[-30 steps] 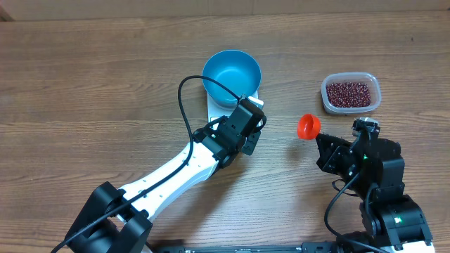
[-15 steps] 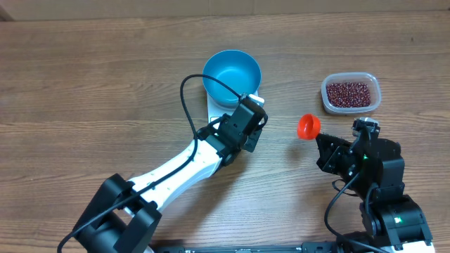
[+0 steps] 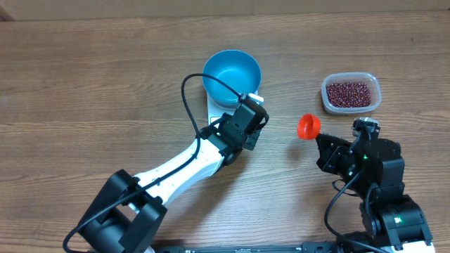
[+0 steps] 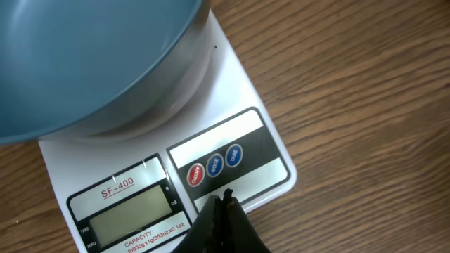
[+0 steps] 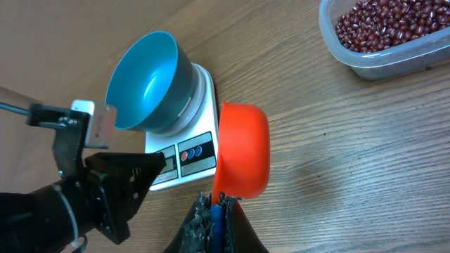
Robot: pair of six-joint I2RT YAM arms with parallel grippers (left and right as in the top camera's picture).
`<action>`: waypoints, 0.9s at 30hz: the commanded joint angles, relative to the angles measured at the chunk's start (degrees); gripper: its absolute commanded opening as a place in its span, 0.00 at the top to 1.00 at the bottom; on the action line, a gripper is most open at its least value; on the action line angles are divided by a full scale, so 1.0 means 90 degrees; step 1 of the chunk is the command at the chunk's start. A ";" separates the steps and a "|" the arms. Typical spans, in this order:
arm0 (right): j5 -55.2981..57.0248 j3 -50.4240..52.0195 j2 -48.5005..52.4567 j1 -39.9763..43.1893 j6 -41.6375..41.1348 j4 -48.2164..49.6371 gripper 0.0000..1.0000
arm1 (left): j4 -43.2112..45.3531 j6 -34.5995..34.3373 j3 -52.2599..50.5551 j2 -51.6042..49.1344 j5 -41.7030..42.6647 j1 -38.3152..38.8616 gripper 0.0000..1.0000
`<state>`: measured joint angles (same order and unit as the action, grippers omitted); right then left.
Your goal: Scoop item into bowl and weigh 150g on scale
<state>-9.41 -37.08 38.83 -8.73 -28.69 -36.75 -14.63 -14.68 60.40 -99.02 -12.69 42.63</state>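
Wood-grain table (image 3: 84,77) fills every view, brown planks running left to right.

My left gripper (image 4: 226,199) has its jaws clenched together on nothing, forming one dark point. That point sits at the near edge of the scale's button panel, just beside the red and blue buttons (image 4: 214,164); I cannot tell whether it touches. The scale (image 4: 232,102) is flat and white, with a grey display window (image 4: 130,214) left of the buttons. The bowl (image 4: 91,56), deep and bright blue, stands on the scale's far part and covers most of it.

My right gripper (image 5: 219,204) has its jaws closed tight on the blue handle of the orange-red scoop (image 5: 242,151). The scoop's cup points away from me, to the right of the scale and apart from it. Farther right, at the far side, a clear plastic tub (image 5: 394,63) holds the beans (image 5: 383,24), a loose dark red-brown pile. Tub and bowl sit well apart, with the scoop between them and nearer.
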 commanded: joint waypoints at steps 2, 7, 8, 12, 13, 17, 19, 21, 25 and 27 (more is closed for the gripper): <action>0.0092 -0.0182 -0.0063 -0.0017 0.0032 0.0044 0.96 | 0.0036 -0.0058 -0.0022 -0.0114 -0.0148 -0.0041 0.96; 0.0092 -0.0182 -0.0063 -0.0017 0.0032 0.0034 0.96 | 0.0080 -0.0058 -0.0022 -0.0192 -0.0265 -0.0041 0.95; 0.0092 -0.0182 -0.0063 -0.0017 0.0032 0.0027 0.96 | 0.0087 -0.0058 -0.0022 -0.0197 -0.0321 -0.0039 0.94; 0.0092 -0.0182 -0.0063 -0.0017 0.0032 0.0022 0.96 | 0.0136 -0.0058 -0.0022 -0.0223 -0.0432 -0.0039 0.93; 0.0092 -0.0182 -0.0063 -0.0017 0.0032 0.0019 0.96 | 0.0138 -0.0058 -0.0022 -0.0236 -0.0432 -0.0039 0.93; 0.0095 -0.0182 -0.0063 -0.0017 0.0032 0.0022 0.96 | 0.0158 -0.0058 -0.0022 -0.0318 -0.0430 -0.0039 0.94; 0.0095 -0.0182 -0.0063 -0.0017 0.0032 0.0024 0.96 | 0.0165 -0.0058 -0.0022 -0.0333 -0.0432 -0.0039 0.94; 0.0095 -0.0182 -0.0063 -0.0017 0.0032 0.0024 0.96 | 0.0172 -0.0058 -0.0022 -0.0335 -0.0432 -0.0039 0.94; 0.0095 -0.0182 -0.0063 -0.0017 0.0032 0.0024 0.96 | 0.0172 -0.0058 -0.0022 -0.0350 -0.0440 -0.0039 0.94; 0.0092 -0.0182 -0.0063 -0.0017 0.0032 0.0024 0.96 | 0.0185 -0.0058 -0.0022 -0.0401 -0.0449 -0.0039 0.94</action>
<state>-9.41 -37.06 38.83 -8.71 -28.67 -36.77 -13.43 -14.68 60.40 -101.30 -15.57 42.63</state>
